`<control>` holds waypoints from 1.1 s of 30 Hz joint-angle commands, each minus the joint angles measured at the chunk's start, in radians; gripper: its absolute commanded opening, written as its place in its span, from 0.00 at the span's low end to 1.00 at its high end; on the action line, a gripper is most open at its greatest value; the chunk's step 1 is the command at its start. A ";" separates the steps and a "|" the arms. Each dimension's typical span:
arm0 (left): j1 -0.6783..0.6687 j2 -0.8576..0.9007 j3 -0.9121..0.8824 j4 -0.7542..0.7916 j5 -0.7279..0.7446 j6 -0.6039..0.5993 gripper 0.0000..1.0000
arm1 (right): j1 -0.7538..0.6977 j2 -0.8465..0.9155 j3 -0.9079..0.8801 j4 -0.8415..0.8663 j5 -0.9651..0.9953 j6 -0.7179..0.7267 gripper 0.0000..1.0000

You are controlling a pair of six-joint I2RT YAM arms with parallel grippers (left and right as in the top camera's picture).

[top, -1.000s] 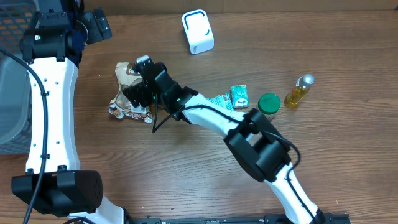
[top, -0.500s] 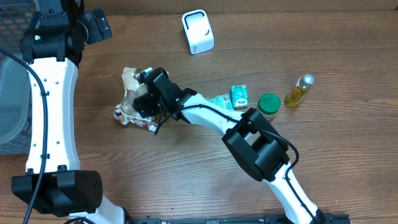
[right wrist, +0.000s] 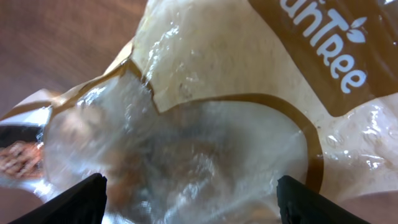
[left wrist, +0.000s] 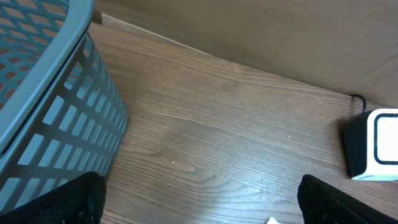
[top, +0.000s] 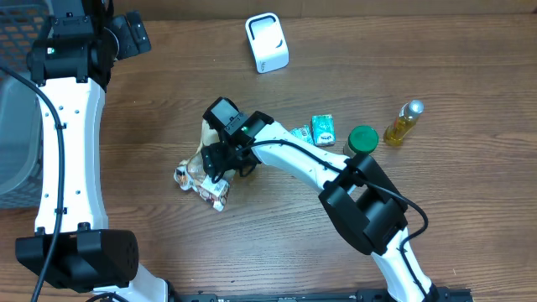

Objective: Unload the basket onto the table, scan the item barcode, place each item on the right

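Note:
The item is a crinkly tan and brown snack bag [top: 200,174] with a clear window, left of the table's middle. My right gripper [top: 216,156] is closed on its upper part, jaws wide around it. In the right wrist view the bag [right wrist: 217,106] fills the frame between the fingers of the right gripper [right wrist: 191,199]. A white barcode label shows on it in the overhead view. The white scanner [top: 267,42] stands at the back, and it also appears at the right edge of the left wrist view as the scanner [left wrist: 375,143]. My left gripper [left wrist: 199,202] is open over bare wood at the back left.
A grey mesh basket [top: 12,126] stands at the left edge; its wall [left wrist: 43,93] is close to the left gripper. Right of the bag are a green box [top: 323,130], a green-lidded jar [top: 362,140] and a yellow bottle [top: 404,122].
The right gripper has carried the snack bag to the right and toward the table's front, turning it as it went. The left arm has not moved.

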 commanded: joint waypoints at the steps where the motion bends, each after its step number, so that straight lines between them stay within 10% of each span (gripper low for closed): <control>1: 0.004 0.003 0.008 0.001 -0.009 -0.014 1.00 | 0.000 -0.110 0.007 -0.031 -0.081 0.032 0.83; 14: 0.005 0.003 0.008 0.001 -0.010 -0.014 0.99 | -0.031 -0.233 0.057 0.024 0.070 -0.391 0.94; 33: 0.005 0.003 0.008 0.001 -0.009 -0.013 1.00 | -0.039 -0.127 0.025 0.031 0.071 -0.411 1.00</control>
